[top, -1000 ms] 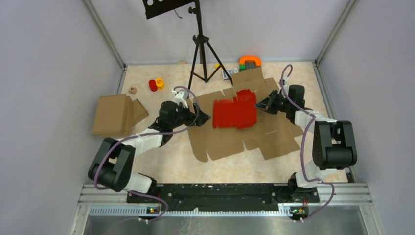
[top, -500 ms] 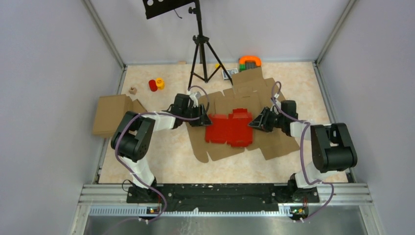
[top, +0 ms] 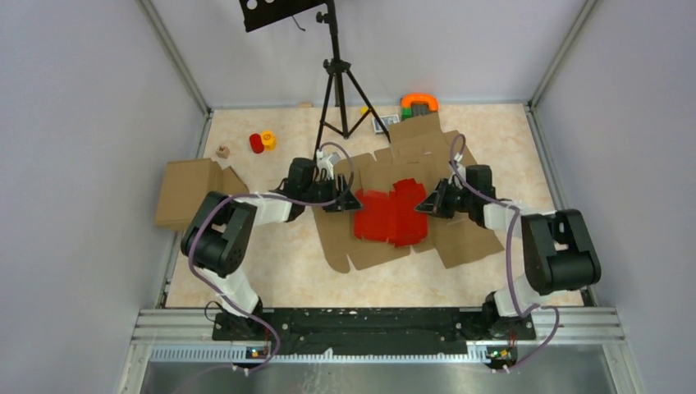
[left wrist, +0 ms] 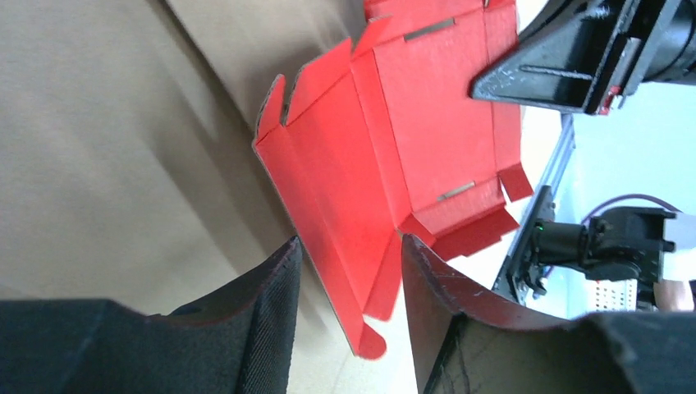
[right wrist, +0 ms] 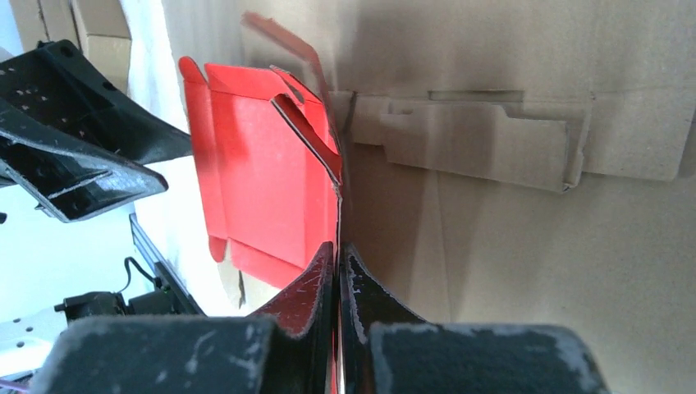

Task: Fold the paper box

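- The red paper box lies as an open, flapped cut-out in the middle of the surface. It rests on top of a big brown cardboard sheet, with one arm at each end of it.
- On the right, the right end effector is pinched tight. From its own camera, the thin right edge of the red card runs straight down between the closed fingertips. I read that as an anchor, so the card cannot slide on the slick brown sheet.
- That edge is lifted a little off the sheet, and a small flap beside it stands up. The pinch looks to be raising that side along its crease.
- On the left, the left end effector is about half open. Its fingers straddle the near flap of the card with daylight on both sides, so nothing is clamped there.
- My guess is that it is lined up on that flap to take hold of it and turn it upward against the right-hand grip.
- No wall is fully upright yet, so the folding is at an early stage.
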